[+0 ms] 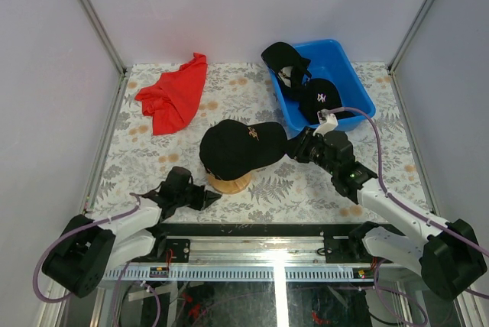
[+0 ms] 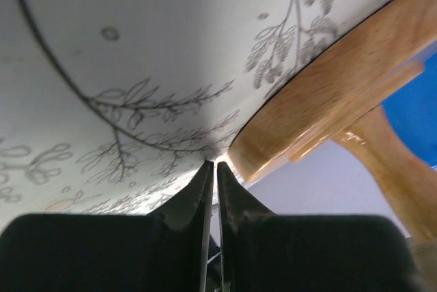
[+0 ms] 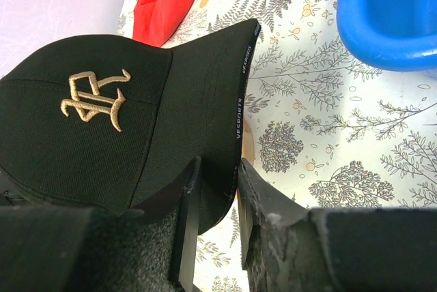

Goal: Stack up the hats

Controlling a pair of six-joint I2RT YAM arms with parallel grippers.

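The right claw pinches the brim edge of a black cap, one finger on each side of it. A gold stitched emblem, shaped like an ornate letter, sits on the cap's front. Small lettering runs along the brim's edge strip. The cap rests on a round wooden stand mid-bench. The left claw is pressed together, its tips low beside the stand's base. Further back, a blue bin holds a cap with a white logo and a plain black cap. A red cloth lies rear left on the leaf-printed bench, and pale walls enclose it.
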